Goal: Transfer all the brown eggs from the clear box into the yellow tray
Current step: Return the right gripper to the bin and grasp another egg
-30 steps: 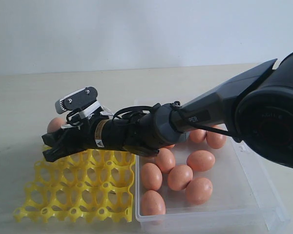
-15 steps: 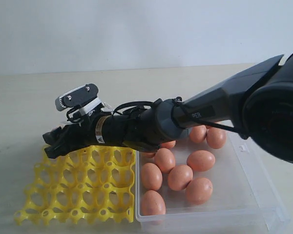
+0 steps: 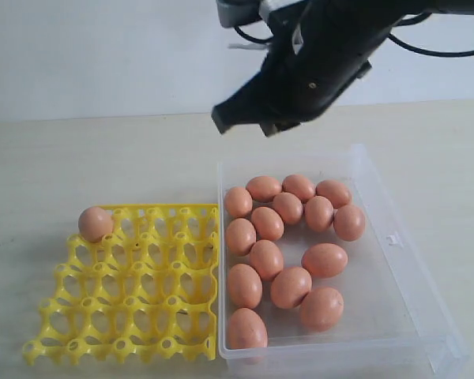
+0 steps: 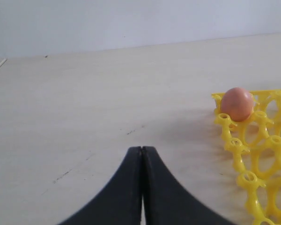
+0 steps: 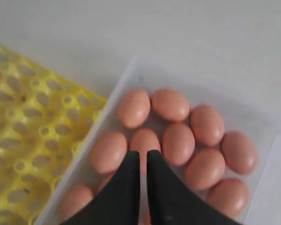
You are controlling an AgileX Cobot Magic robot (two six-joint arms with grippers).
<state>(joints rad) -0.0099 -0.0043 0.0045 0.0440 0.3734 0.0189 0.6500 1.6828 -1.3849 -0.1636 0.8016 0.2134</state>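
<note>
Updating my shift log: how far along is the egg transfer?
One brown egg sits in a corner cup of the yellow tray. Nothing is in hand: the right end effector hangs empty above the clear box. About fifteen eggs there are left to move.

Brown eggs (image 5: 178, 143) crowd the clear box (image 5: 145, 77) (yellow tray (image 5: 33, 117) alongside).

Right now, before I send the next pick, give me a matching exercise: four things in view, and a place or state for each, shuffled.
A. right gripper
B. left gripper
C. lone brown egg
D. clear box

1. holds the other brown eggs
2. in a corner cup of the yellow tray
3. shut, well above the table near the tray
4. raised over the box, carrying nothing

Pairs: A-4, B-3, C-2, D-1.
</note>
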